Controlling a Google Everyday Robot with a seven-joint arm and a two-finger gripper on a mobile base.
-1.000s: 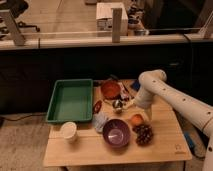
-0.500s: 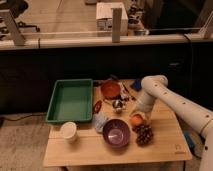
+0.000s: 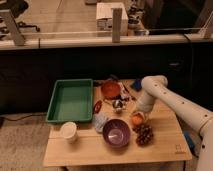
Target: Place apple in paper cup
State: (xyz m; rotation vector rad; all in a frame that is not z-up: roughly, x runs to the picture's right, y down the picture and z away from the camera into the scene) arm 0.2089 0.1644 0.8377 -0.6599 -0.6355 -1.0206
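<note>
The apple, small and orange, lies on the wooden table to the right of the purple bowl and just above the dark grape cluster. The white arm comes in from the right, and my gripper is lowered right onto the apple, at its top. The white paper cup stands upright near the table's front left, far to the left of the gripper.
A green tray lies at the left. An orange-red bowl sits at the back middle. Small metallic and dark items lie between bowl and arm. A crumpled clear bag lies left of the purple bowl.
The arm has dropped and swung slightly toward the front, bringing the gripper down onto the apple. The objects on the table have not moved.
</note>
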